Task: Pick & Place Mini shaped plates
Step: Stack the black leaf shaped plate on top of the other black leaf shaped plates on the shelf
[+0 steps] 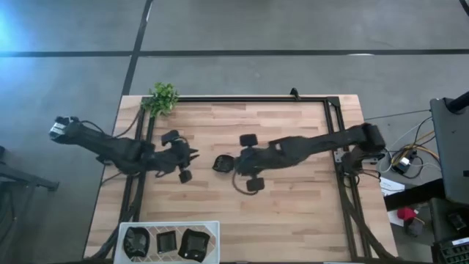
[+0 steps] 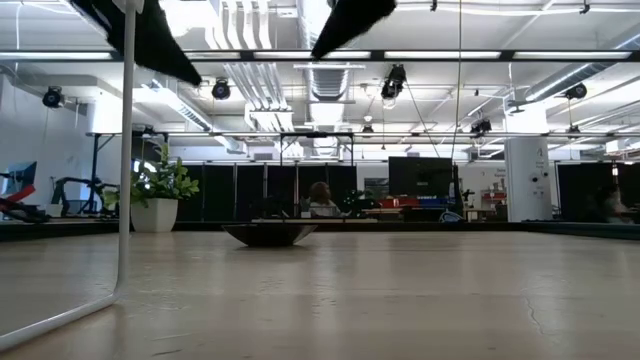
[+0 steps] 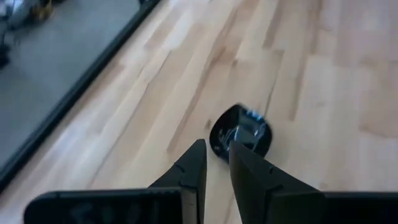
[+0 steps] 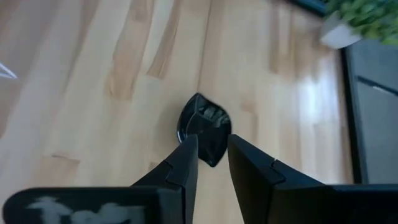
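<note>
One glossy black mini plate (image 1: 222, 163) rests flat on the wooden table near its middle, and shows in the low view (image 2: 270, 234). My right gripper (image 1: 236, 163) hovers just right of it, fingers narrowly open, and in its wrist view (image 4: 210, 142) the plate (image 4: 204, 127) lies just past the fingertips. My left gripper (image 1: 194, 155) hovers to the plate's left, also narrowly open (image 3: 216, 149), with the plate (image 3: 241, 130) ahead of it. The low view shows both arms raised well above the tabletop. Three more black plates (image 1: 167, 242) sit in a white tray.
The white tray (image 1: 168, 224) stands at the table's near-left edge. A small green plant (image 1: 163, 97) sits at the far-left corner. A black frame rail (image 1: 256, 99) runs along the table's far and side edges. Bare wood lies around the plate.
</note>
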`<state>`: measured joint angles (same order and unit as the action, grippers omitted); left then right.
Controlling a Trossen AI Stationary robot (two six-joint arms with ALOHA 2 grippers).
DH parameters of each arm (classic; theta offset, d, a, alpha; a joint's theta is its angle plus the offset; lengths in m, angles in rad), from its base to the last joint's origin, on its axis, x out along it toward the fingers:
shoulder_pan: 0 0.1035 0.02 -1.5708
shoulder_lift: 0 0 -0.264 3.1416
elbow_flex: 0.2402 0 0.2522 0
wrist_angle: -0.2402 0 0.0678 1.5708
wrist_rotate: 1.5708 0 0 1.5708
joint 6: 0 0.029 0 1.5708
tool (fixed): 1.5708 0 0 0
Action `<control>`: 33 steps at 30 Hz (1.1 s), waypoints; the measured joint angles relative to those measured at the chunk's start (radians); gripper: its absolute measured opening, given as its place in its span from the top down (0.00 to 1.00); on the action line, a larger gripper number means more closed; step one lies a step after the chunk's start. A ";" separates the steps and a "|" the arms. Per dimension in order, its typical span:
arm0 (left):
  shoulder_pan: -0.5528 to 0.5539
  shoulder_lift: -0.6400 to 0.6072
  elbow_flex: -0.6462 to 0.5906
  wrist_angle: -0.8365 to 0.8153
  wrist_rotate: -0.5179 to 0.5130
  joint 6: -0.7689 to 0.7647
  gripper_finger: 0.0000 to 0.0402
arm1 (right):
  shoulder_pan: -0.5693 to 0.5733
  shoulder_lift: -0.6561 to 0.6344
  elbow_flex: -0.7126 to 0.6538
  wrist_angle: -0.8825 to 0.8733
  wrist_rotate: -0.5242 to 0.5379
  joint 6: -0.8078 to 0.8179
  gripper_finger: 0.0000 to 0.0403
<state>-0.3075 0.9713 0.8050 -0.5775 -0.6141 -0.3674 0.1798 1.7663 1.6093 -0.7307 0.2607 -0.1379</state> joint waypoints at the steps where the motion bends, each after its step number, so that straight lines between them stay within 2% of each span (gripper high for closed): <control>1: 0.017 0.015 -0.006 0.002 0.011 -0.016 0.84 | 0.002 -0.028 -0.005 -0.002 0.000 0.000 0.80; 12: 0.160 0.234 -0.066 0.180 0.138 -0.071 0.84 | 0.033 -0.203 -0.010 -0.090 0.000 -0.011 0.81; 21: 0.292 0.436 -0.072 0.320 0.270 -0.082 0.84 | 0.032 -0.220 -0.011 -0.164 0.001 -0.019 0.80; 33: 0.373 0.594 -0.069 0.461 0.320 -0.100 0.84 | 0.032 -0.220 -0.011 -0.199 0.002 -0.022 0.83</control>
<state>0.0654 1.5649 0.7359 -0.1165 -0.2937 -0.4676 0.2115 1.5467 1.5986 -0.9298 0.2623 -0.1596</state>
